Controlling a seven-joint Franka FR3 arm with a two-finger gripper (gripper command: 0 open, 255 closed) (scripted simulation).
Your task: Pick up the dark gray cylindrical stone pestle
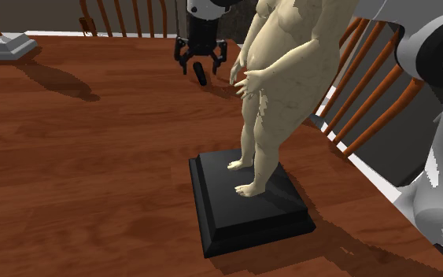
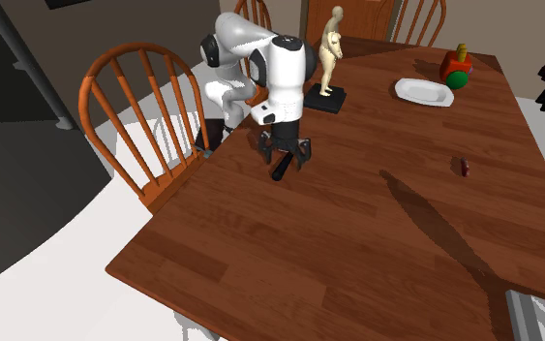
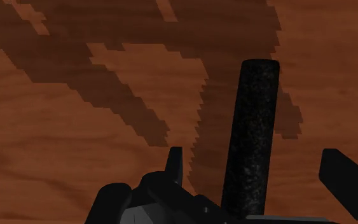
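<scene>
The dark grey stone pestle (image 3: 254, 108) is a speckled cylinder on the brown wooden table (image 1: 94, 173). My black gripper (image 3: 250, 156) hovers just over it, open, one finger on each side. Neither finger (image 3: 174, 165) touches the stone. From the shoulder camera the gripper (image 1: 201, 64) is at the far side of the table with the pestle (image 1: 201, 76) showing between and below its spread fingers. The second exterior view has the gripper (image 2: 287, 163) near the table's left edge, the pestle (image 2: 279, 174) right under it.
A pale figure statue (image 1: 278, 79) on a black square base (image 1: 251, 204) stands close to the arm. A white dish (image 2: 425, 92), a red and green object (image 2: 457, 68) and a small dark item (image 2: 465, 167) lie further off. Wooden chairs (image 2: 135, 107) line the table's edge.
</scene>
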